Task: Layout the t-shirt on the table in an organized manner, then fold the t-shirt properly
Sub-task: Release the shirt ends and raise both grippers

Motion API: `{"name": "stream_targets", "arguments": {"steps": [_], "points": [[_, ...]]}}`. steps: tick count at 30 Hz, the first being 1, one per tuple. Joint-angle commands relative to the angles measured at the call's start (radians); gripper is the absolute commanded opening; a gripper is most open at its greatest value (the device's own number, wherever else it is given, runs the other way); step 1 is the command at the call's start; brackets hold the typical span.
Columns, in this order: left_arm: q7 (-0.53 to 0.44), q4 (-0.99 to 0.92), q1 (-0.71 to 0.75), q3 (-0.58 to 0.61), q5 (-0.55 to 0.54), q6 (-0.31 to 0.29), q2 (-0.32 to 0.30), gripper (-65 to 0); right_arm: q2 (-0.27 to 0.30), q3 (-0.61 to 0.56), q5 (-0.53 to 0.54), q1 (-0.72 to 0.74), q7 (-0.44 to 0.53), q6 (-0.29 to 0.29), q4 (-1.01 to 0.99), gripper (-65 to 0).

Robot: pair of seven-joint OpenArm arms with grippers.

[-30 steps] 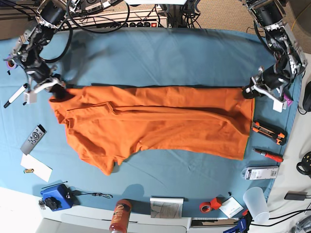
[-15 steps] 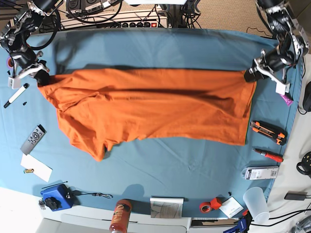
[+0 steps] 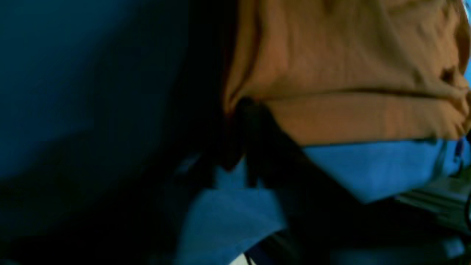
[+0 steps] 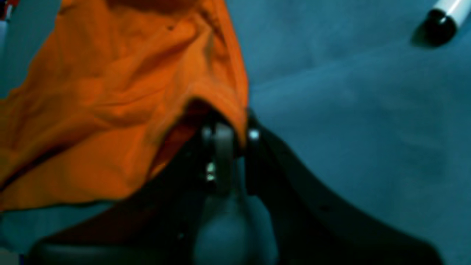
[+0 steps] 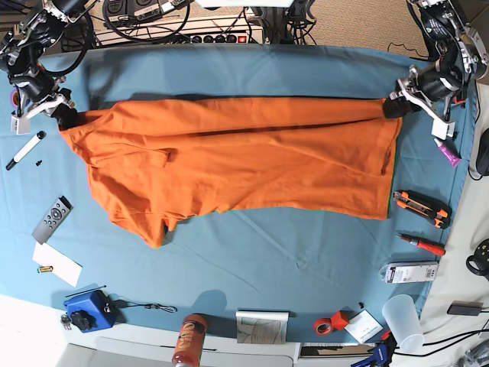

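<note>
Teal bench [image 5: 252, 73] carries the shirt [image 5: 229, 164], spread wide but bunched lower-left. Right claw [image 4: 230, 127] pinches its edge; left claw [image 5: 391, 107] sits at a corner, grip unclear. Dropping now risks wrinkles staying

Both arms reach in from the far edge, spread wide apart toward opposite ends. The left gripper [image 5: 391, 105] is held well above the table at the far right, its dark fingers [image 3: 254, 121] close together but too blurred to judge. The right gripper [image 5: 64, 116] sits far left, fingers [image 4: 224, 138] narrowly parted.
</note>
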Motion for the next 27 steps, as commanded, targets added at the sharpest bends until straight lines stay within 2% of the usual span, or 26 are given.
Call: {"name": "stream_targets", "arguments": {"steps": [1, 2, 6, 9, 11, 15, 20, 23, 25, 27], "points": [[0.012, 0.019, 0.001, -0.004, 0.003, -0.002, -0.014, -40.1, 0.027, 0.008, 0.044, 0.000, 0.019, 0.001, 0.018, -49.0], [0.024, 0.027, 0.001, -0.004, -0.006, -0.002, -0.014, -38.0, 0.032, 0.008, 0.067, -0.003, 0.016, 0.001, 0.018, -47.1], [0.058, 0.117, 0.012, -0.006, -0.027, -0.004, -0.014, -37.7, 0.080, 0.027, 0.192, -0.010, -0.069, 0.001, 0.018, -47.0], [0.054, 0.234, 0.041, -0.028, -0.022, -0.026, -0.013, -37.7, 0.091, 0.095, 0.262, -0.004, -0.074, 0.001, 0.019, -47.0], [0.038, 0.315, 0.057, -0.055, -0.017, -0.029, -0.013, -37.7, 0.091, 0.144, 0.291, 0.002, -0.074, 0.001, 0.019, -47.0], [-0.089, 0.433, 0.067, -0.112, 0.043, -0.028, -0.013, -37.7, 0.112, 0.158, 0.324, 0.006, -0.042, 0.001, 0.019, -47.0], [-0.231, 0.488, 0.066, -0.130, 0.116, -0.028, -0.013, -37.7, 0.167, 0.100, 0.299, 0.008, 0.006, 0.001, 0.019, -46.9], [-0.290, 0.487, 0.064, -0.124, 0.173, -0.023, -0.013, -37.7, 0.200, 0.025, 0.178, 0.042, 0.074, 0.001, 0.019, -44.8], [-0.293, 0.487, 0.061, -0.112, 0.200, -0.017, -0.013, -37.7, 0.222, -0.050, 0.090, 0.094, 0.075, 0.001, 0.016, -39.5], [-0.293, 0.487, 0.061, -0.092, 0.215, 0.005, -0.013, -37.7, 0.237, -0.138, 0.019, 0.161, 0.095, 0.001, 0.016, -38.8]]}}
